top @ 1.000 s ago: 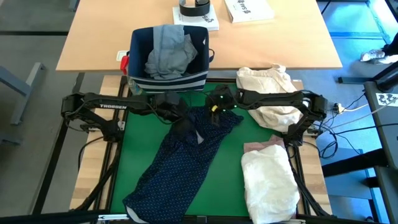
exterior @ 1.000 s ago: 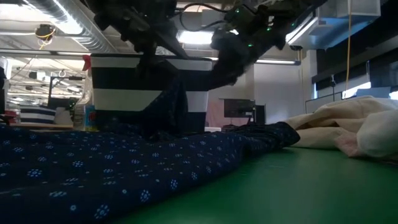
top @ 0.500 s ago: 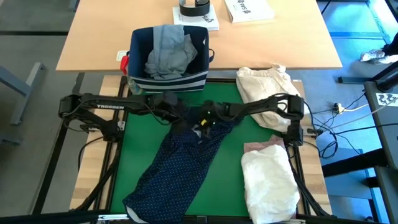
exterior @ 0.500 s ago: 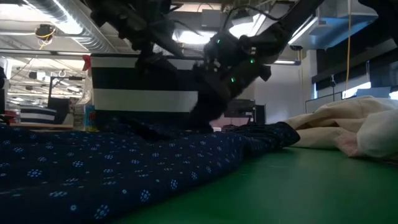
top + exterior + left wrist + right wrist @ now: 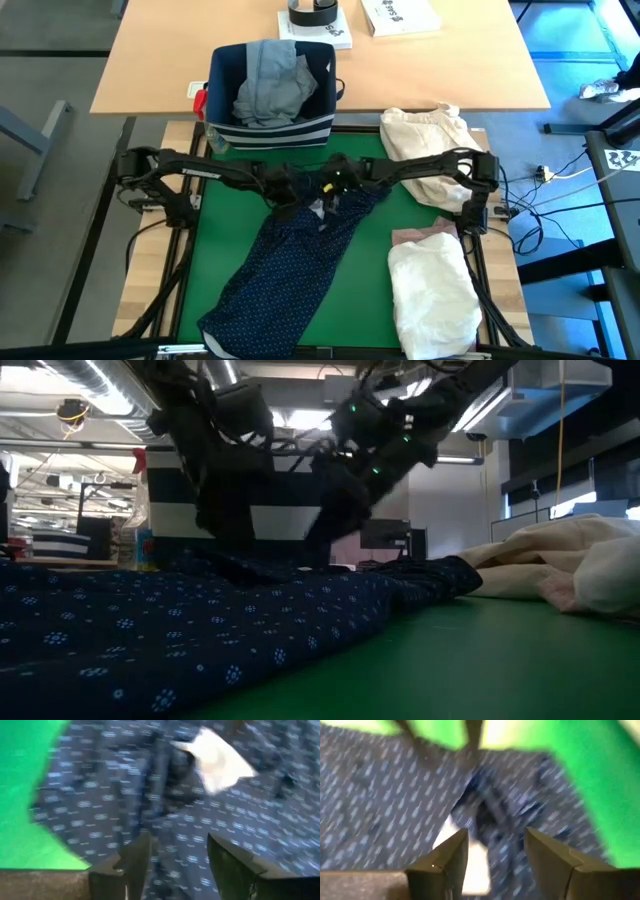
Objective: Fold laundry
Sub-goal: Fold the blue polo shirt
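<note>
Green mat (image 5: 225, 240) on a wood-edged table, black frame around it. Past the mat's 12 o'clock edge sits a light wooden desk (image 5: 160, 60). On the desk's near edge is a navy striped bin (image 5: 268, 128) with light grey jeans (image 5: 270, 82) heaped in it.

Navy white-dotted shirt (image 5: 290, 260) runs from mat centre down toward 7 o'clock, a white tag (image 5: 217, 760) showing near its upper end. Cream-beige bundle (image 5: 435, 150) at 2 o'clock. White shirt (image 5: 432, 295) at 4 o'clock, with pale pink top (image 5: 420, 237) peeking out at its upper edge.

Left arm reaches in from 9 o'clock; left gripper (image 5: 175, 855) low over the shirt's upper end, fingers apart, nothing between them. Right arm comes from 3 o'clock; right gripper (image 5: 495, 855) beside the left one over the same spot, fingers likewise parted. Wrist views are blurred, so contact with the cloth is uncertain.

Low view: ceiling ducts and striplights behind.
</note>
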